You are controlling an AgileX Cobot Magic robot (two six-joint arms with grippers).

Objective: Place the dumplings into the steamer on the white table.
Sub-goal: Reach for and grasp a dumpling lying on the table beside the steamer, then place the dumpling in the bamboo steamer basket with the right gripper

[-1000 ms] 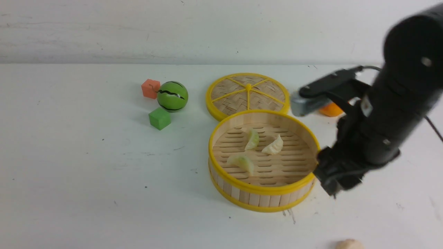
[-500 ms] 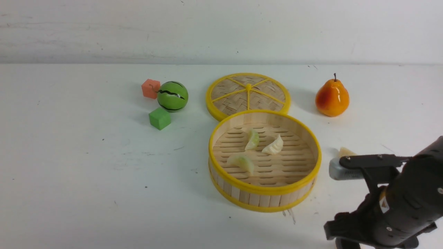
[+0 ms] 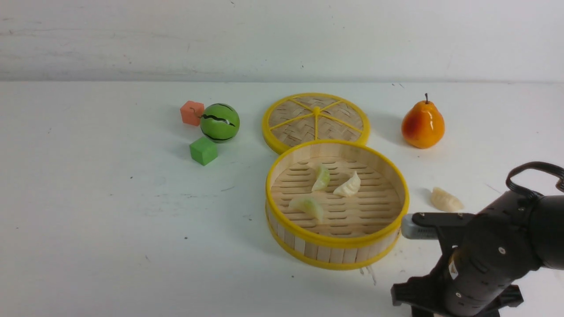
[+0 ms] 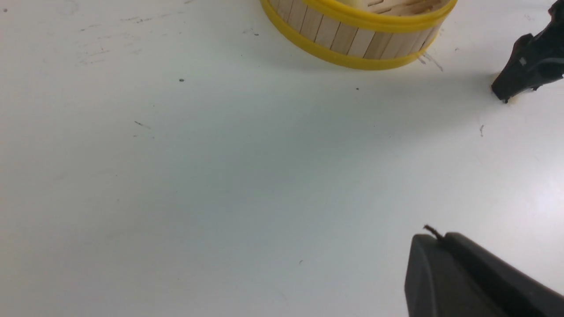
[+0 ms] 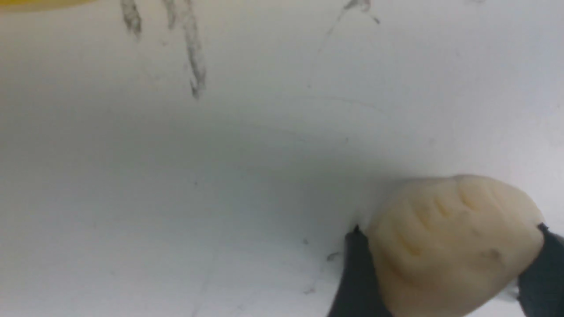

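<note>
Right gripper [image 5: 447,286] – jaws are set wide, one on each side of a cream dumpling [image 5: 449,229] lying on the table [image 5: 176,176]. Both look pressed against it, but a firm pinch cannot be confirmed. The gripper is brought low and the pleated piece is straddled across its width, likely so it can be lifted without rolling out. In the front view this dumpling is hidden under the right arm [image 3: 484,259], at about 4 o'clock of the steamer [image 3: 335,253], near its wall.

Left gripper [image 4: 434,259] – shut, nothing seen in it. It is held over bare table at roughly 7 o'clock of the steamer, presumably clear of the work.

Three dumplings [image 3: 348,186] are already laid on the steamer floor, apart from each other. Another dumpling [image 3: 446,200] lies on the table at 3 o'clock. The lid [image 3: 315,119] is set flat at 12 o'clock, so the steamer is open for drops. The pear [image 3: 422,125] at 2 o'clock is not involved.

Judged: pick step, two dumplings to go.
</note>
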